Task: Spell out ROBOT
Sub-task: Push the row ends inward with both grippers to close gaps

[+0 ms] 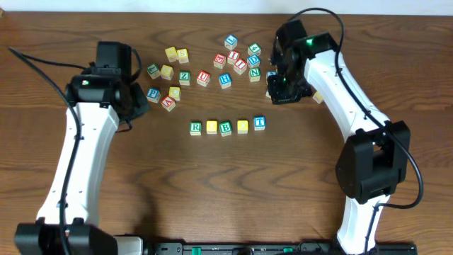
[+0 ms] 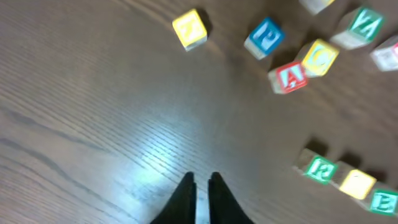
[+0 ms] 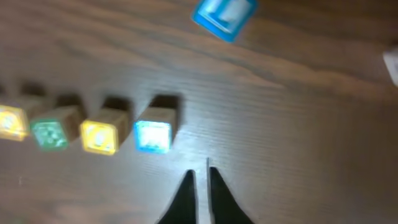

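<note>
One dark-brown wooden table [image 1: 226,191] carries a scatter of loose coloured wooden letter cubes [image 1: 225,80] lying beyond a straight row of five wooden letter cubes [image 1: 226,127], which run green, yellow, green, yellow, blue from the left arm's side. The right gripper [image 3: 200,183] hangs just off the row's blue end cube [image 3: 152,134], apart from it, with its fingers pressed nearly together on nothing. The left gripper [image 2: 199,190] sits well off the row's green end, likewise pinched together and empty.

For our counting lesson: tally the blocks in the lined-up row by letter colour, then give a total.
Green blocks: 2
Yellow blocks: 2
Blue block: 1
Total: 5
</note>
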`<action>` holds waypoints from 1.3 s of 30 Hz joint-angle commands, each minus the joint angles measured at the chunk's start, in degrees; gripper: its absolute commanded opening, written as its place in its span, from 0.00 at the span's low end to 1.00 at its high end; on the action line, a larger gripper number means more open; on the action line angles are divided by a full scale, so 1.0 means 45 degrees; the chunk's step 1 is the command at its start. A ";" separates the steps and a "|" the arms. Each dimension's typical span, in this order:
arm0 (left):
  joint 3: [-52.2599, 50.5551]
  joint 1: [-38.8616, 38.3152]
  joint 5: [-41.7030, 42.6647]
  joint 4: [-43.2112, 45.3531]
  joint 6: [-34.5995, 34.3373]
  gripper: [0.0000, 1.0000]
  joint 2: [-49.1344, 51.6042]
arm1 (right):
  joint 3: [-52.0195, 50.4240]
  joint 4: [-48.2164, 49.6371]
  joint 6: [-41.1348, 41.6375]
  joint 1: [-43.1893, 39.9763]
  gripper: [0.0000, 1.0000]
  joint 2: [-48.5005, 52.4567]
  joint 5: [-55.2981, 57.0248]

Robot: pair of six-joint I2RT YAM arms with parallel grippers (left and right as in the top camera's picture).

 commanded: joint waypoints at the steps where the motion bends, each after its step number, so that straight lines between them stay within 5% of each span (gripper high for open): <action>1: -0.0627 -0.0102 0.0165 0.0539 0.0044 0.07 0.0466 | -0.1020 0.0379 0.1559 -0.0044 0.01 0.0039 0.1418; 15: -0.3070 -0.2016 0.2361 0.3832 0.0126 0.07 0.2880 | -0.4046 0.3803 0.2093 0.0277 0.01 0.0039 0.0447; 39: -0.3235 -0.3118 0.3308 0.5668 0.0753 0.08 0.4425 | -0.4376 0.4561 0.2341 0.0835 0.01 0.0087 -0.0559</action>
